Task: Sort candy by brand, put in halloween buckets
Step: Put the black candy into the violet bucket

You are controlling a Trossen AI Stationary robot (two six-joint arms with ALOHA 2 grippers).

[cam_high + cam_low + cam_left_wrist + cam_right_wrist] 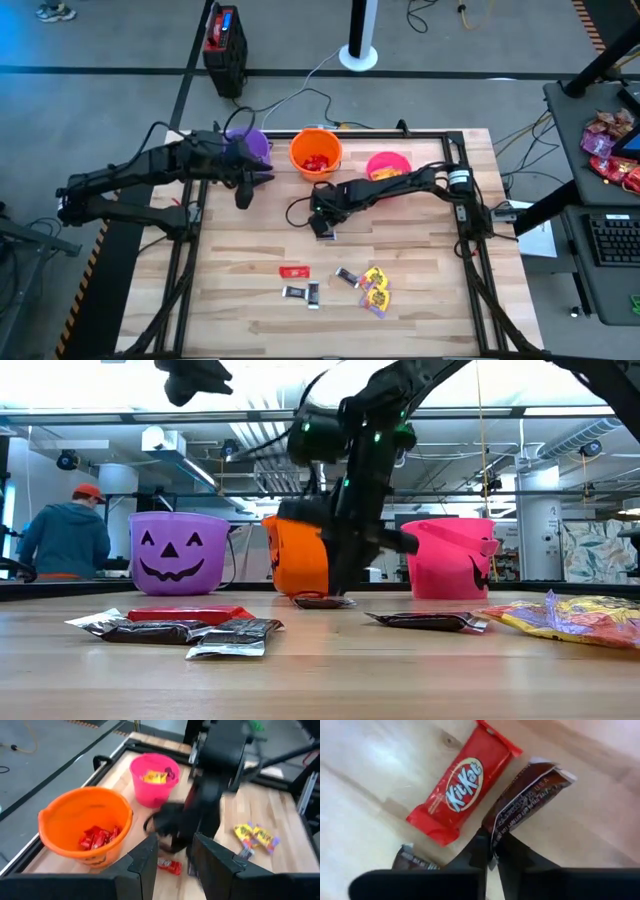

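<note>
Right gripper (492, 851) pinches a dark brown bar (525, 800) above the wooden table (420, 300), near the orange bucket (316, 150). Its wrist view shows the red bar (462, 785) below. Left gripper (243, 188) hovers half-spread beside the purple bucket (250, 143). A person (65, 540) stands far behind.

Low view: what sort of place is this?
Likely a big open robotics lab or workshop: exposed ceiling ducts, a person at a workstation behind the table, cables on the floor and a keyboard on a side desk.
</note>
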